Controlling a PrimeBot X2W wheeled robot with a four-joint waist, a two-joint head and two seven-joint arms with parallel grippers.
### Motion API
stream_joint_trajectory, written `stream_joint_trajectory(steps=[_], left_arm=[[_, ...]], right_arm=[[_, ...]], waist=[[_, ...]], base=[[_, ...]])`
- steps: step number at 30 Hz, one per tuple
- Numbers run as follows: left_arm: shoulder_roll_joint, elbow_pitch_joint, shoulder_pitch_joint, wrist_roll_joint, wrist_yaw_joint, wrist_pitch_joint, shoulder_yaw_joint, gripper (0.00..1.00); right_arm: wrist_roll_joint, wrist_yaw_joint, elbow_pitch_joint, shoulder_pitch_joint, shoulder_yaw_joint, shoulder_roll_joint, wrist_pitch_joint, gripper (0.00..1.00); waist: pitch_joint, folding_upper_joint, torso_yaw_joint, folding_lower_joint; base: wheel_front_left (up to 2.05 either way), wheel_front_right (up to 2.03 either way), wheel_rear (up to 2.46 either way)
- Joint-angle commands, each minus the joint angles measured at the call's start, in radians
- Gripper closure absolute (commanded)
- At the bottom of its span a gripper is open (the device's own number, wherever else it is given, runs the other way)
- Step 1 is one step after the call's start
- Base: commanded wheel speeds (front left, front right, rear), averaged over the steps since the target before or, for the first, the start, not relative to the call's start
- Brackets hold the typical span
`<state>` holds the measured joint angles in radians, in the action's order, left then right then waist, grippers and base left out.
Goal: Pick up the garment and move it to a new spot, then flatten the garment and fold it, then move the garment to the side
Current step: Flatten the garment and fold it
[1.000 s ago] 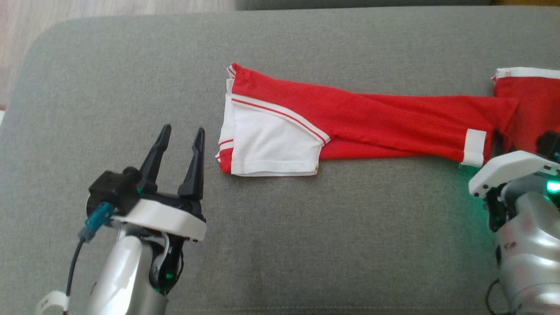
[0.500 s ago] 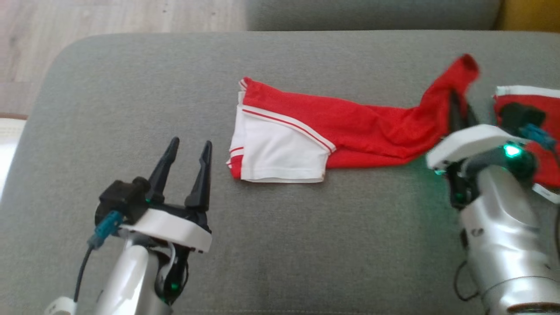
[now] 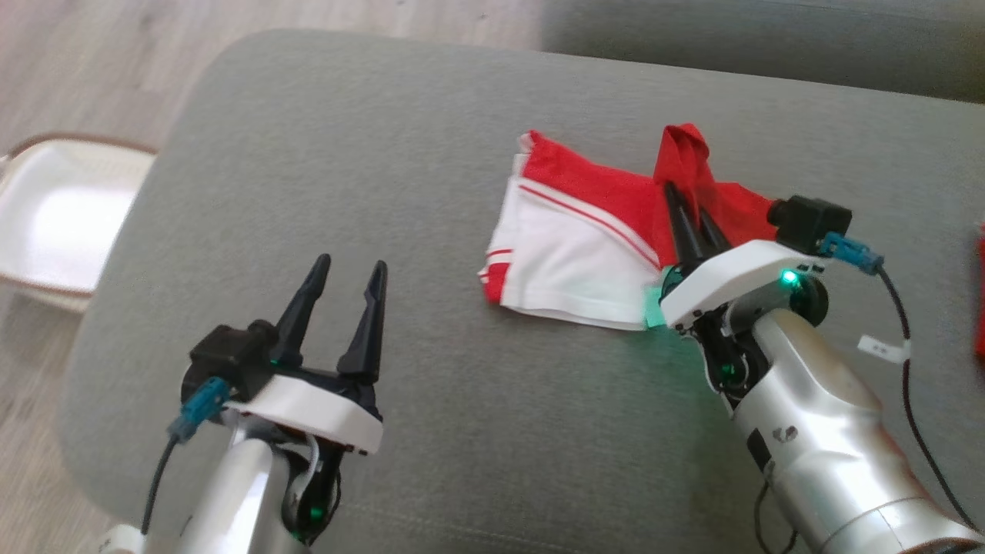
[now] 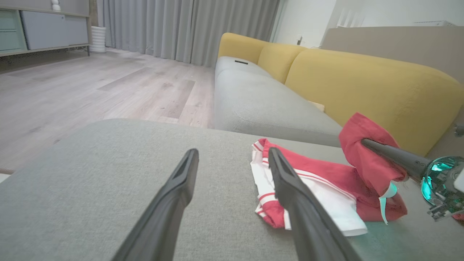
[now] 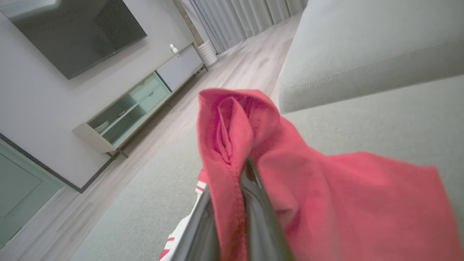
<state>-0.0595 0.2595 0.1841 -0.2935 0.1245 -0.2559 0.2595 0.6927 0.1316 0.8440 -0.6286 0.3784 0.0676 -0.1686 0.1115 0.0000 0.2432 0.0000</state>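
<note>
Garment point(image 3: 577, 254): red knit with a white panel. A thin red stripe runs along the panel's diagonal seam, and there is red-and-white banding at the near-left corner. It lies on the grey cushion point(image 3: 385, 154), right of centre in the head view. The white panel is flat on the cushion. The red end is bunched and lifted off the surface, draped in a hood-like fold over the right gripper's tips.

Right gripper point(image 3: 685, 198): fingers together, clamped on that red fold. In the right wrist view the cloth point(image 5: 326, 203) wraps over both fingers point(image 5: 253, 217).

Left gripper point(image 3: 351, 261): fingers apart, nothing between them. It sits over bare cushion, near-left of the garment and not touching it.

Writing: white tag point(image 3: 881, 348) on the right arm's cable, print too small to read. Small dark mark point(image 3: 785, 435) on the right forearm, illegible.

Surroundings: white basket point(image 3: 61, 215) on the wood floor left of the cushion; yellow sofa back point(image 4: 362, 83) beyond it.
</note>
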Motion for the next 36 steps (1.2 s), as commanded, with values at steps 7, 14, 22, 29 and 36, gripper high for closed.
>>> stream_joint_trajectory(steps=[7, 14, 22, 29, 36], left_arm=[[-0.002, -0.021, 0.033, -0.018, 0.006, -0.006, -0.003, 0.00], [0.003, -0.014, 0.037, -0.026, 0.006, -0.006, 0.012, 0.00], [0.006, -0.009, 0.034, -0.029, 0.006, -0.006, 0.013, 0.00], [0.008, -0.009, 0.033, -0.032, 0.006, -0.006, 0.010, 0.00], [0.008, -0.036, 0.032, -0.021, 0.006, -0.006, -0.048, 0.00]], right_arm=[[0.124, -0.001, 0.092, -0.114, 0.120, -0.017, -0.064, 1.00], [0.207, -0.001, 0.200, -0.156, 0.211, -0.017, -0.085, 1.00], [0.316, -0.001, 0.212, -0.136, 0.368, -0.017, -0.073, 0.00], [0.481, -0.001, 0.101, -0.120, 0.532, -0.017, 0.025, 0.00], [0.481, -0.001, 0.134, -0.214, 0.596, -0.017, -0.073, 0.00]], waist=[[0.040, 0.0000, 0.121, 0.0000], [0.056, 0.0000, 0.179, 0.0000], [0.055, 0.0000, 0.199, 0.0000], [0.052, 0.0000, 0.166, 0.0000], [0.034, 0.0000, 0.062, 0.0000]], base=[[0.00, 0.00, 0.00], [0.00, 0.00, 0.00], [0.00, 0.00, 0.00], [0.00, 0.00, 0.00], [0.00, 0.00, 0.00]])
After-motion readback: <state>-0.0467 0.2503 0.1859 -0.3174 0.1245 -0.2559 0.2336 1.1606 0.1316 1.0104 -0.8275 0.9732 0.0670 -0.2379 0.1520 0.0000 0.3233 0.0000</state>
